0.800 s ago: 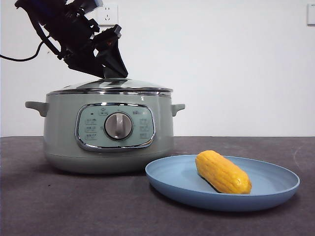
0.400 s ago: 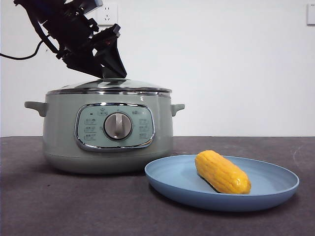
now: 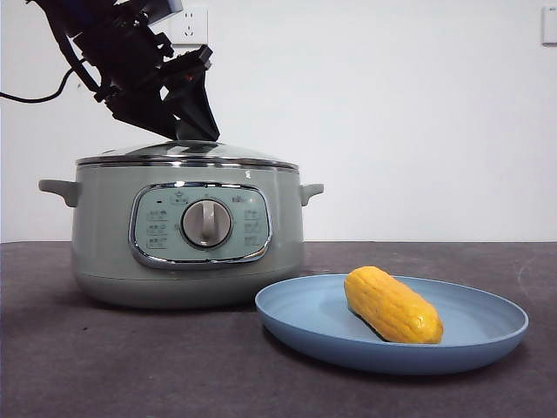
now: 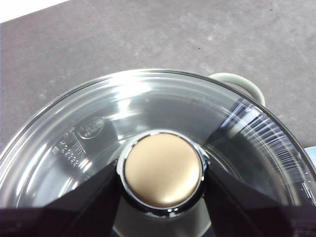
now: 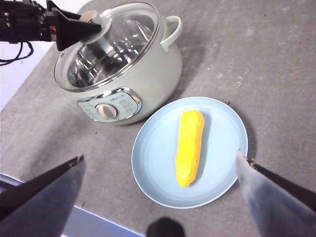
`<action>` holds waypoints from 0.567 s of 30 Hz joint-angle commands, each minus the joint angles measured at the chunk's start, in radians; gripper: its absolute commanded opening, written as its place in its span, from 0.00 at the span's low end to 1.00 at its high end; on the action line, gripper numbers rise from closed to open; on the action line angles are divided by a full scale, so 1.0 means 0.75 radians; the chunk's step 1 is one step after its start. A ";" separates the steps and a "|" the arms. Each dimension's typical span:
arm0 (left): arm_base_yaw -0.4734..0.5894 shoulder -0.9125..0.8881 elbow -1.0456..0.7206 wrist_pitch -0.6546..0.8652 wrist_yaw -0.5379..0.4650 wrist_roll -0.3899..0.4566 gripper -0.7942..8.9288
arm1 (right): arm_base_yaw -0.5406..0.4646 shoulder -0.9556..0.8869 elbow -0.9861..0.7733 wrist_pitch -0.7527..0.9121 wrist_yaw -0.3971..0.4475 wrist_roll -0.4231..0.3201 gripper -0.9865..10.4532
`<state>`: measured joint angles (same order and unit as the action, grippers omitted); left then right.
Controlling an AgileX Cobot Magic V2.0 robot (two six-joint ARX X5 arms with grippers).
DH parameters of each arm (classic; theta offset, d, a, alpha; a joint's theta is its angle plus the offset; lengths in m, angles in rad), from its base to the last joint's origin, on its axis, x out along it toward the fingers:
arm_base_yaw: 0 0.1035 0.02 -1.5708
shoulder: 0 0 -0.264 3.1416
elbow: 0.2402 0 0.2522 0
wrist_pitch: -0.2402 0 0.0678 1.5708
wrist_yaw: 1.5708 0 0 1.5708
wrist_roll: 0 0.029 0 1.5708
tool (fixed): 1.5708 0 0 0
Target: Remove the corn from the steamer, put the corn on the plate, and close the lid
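Note:
The pale green steamer (image 3: 104,252) stands at the left with the glass lid (image 3: 187,152) resting on its rim. My left gripper (image 3: 193,131) comes down from the upper left and is shut on the lid's round knob (image 4: 162,169), one jaw on each side. The yellow-orange corn (image 3: 393,305) lies on the light-blue plate (image 3: 487,335), right of the steamer. My right gripper (image 5: 160,155) is open and empty, high above the plate (image 5: 153,163) and corn (image 5: 190,147). The right wrist view also shows the steamer (image 5: 148,74), the lid (image 5: 123,29) and the left gripper (image 5: 84,27).
The dark grey table (image 3: 130,366) runs to a white wall with a socket (image 3: 191,26). A black cable (image 3: 35,103) hangs from the left arm. The plate's edge lies close to the steamer's base.
The steamer, with the lid and my left gripper on it, has shifted slightly to the left. The corn and plate have stayed put.

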<state>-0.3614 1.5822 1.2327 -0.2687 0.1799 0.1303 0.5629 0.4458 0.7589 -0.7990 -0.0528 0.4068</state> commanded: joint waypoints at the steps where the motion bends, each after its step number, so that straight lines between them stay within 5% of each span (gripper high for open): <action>1: 0.008 0.005 -0.016 -0.048 -0.051 0.039 0.07 | 0.003 -0.001 -0.011 0.002 -0.001 -0.018 0.53; 7: 0.007 0.005 -0.016 -0.049 -0.054 0.037 0.09 | 0.003 -0.001 -0.011 0.002 -0.001 -0.020 0.53; 9: 0.007 0.005 -0.015 -0.048 -0.042 0.037 0.22 | 0.003 -0.001 -0.011 0.002 -0.001 -0.021 0.53; 12: 0.004 0.005 -0.010 -0.049 -0.019 0.033 0.60 | 0.003 -0.001 -0.011 0.001 -0.002 -0.021 0.53; 17: 0.004 -0.016 0.003 -0.051 -0.020 0.031 0.66 | 0.003 -0.001 -0.011 0.000 -0.002 -0.022 0.53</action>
<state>-0.3618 1.5738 1.2362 -0.2966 0.1677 0.1383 0.5629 0.4458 0.7589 -0.8017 -0.0528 0.3996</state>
